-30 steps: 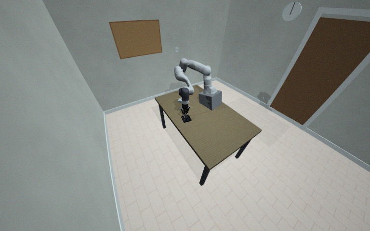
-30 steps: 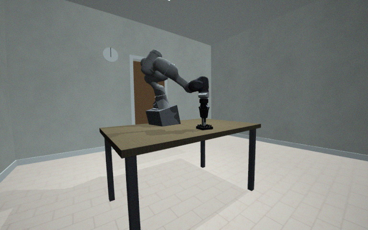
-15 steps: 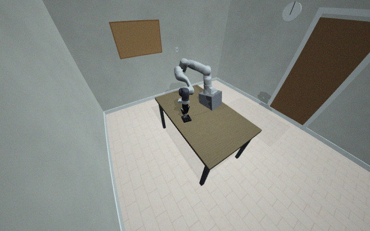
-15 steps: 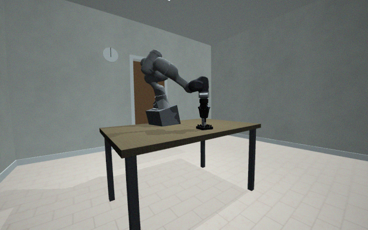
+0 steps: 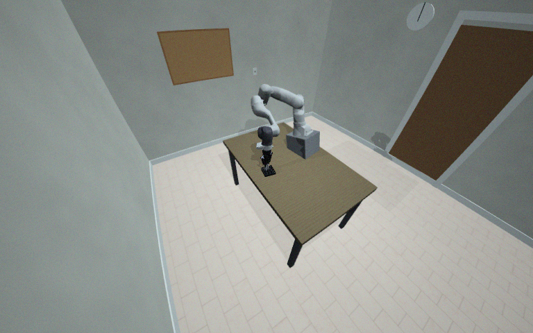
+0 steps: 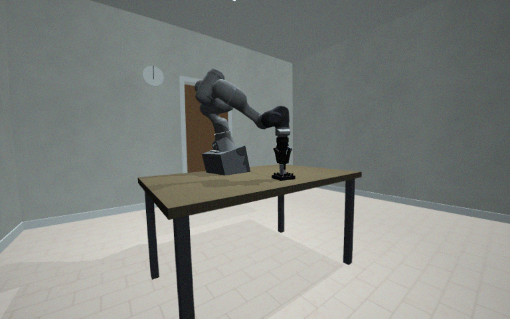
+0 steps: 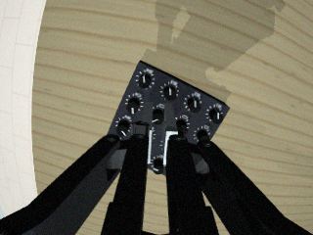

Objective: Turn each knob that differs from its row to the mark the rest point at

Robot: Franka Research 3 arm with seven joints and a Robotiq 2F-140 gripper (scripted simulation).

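Robot arm [image 5: 275, 98] bends over table [image 5: 314, 196] | gripper [image 5: 266, 164] atop knob box [image 5: 268, 171] | near table's left edge

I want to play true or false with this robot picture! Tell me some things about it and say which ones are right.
1. The knob box sits on the wooden table. True.
2. The claw is wide open, high above the box. False: it is down at the box, closed around one knob.
3. The door is brown. True.
4. The arm's grey base stands on the floor. False: it stands on the table.
5. A round clock hangs on the wall. True.
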